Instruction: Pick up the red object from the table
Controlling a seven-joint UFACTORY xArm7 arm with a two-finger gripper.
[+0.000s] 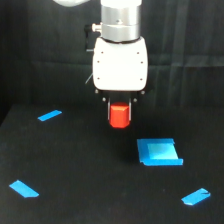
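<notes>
Right now I see the pincer (120, 111) closed on the red object (119, 116), which hangs clear of the black desk (75, 165) toward its far edge, about midway across. Nearer the front, toward the exterior view's right, lies a flat blue square piece (159, 151). Blue tape strips (49, 115) sit near the desk's corners, well apart from the block.

Matte red object (119, 116), matte table (75, 160)
</notes>
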